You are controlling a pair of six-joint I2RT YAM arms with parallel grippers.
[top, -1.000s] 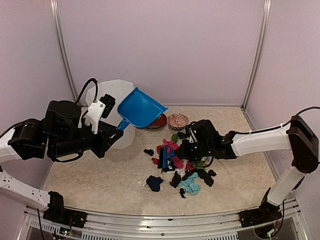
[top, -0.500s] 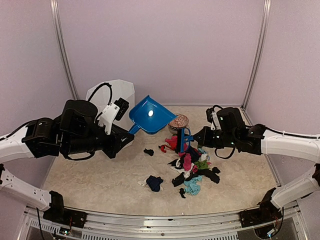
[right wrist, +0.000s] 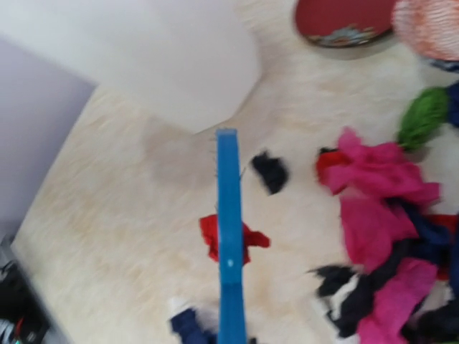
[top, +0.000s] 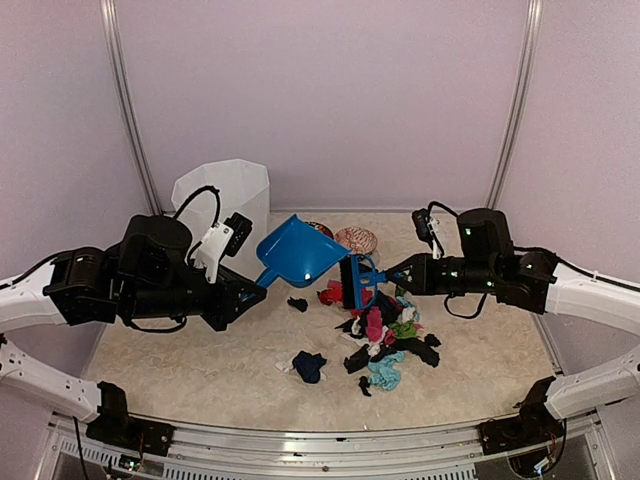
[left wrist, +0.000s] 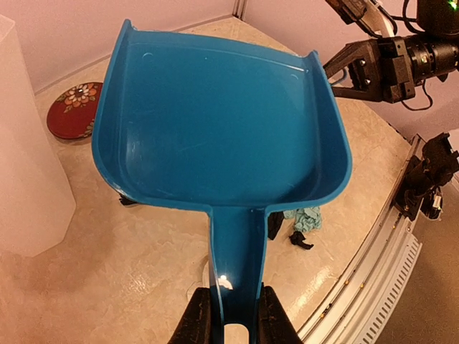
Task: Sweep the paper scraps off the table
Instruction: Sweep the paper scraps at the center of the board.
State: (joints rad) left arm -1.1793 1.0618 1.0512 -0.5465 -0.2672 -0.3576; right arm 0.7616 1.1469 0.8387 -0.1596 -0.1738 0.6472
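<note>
Beige worktop (top: 180,350), lilac walls; paper scraps (top: 385,335) heaped right of centre, with a navy wad (top: 308,366) and a black bit (top: 297,303) lying apart to the left. The dustpan (top: 298,252) handle is clenched in the left gripper (left wrist: 233,324); the pan is lower than half a second back, its lip near the heap. The brush (top: 357,278), clamped in the right gripper (top: 397,272), has shifted slightly left, and the right arm has pulled back.

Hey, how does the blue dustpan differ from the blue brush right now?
The dustpan is a wide open scoop; the brush is smaller and narrow. The dustpan is held off the table, tilted and empty, by the left gripper; the brush is in the right gripper, held well above the paper scraps. Both are blue, and each is gripped by its handle.
</note>
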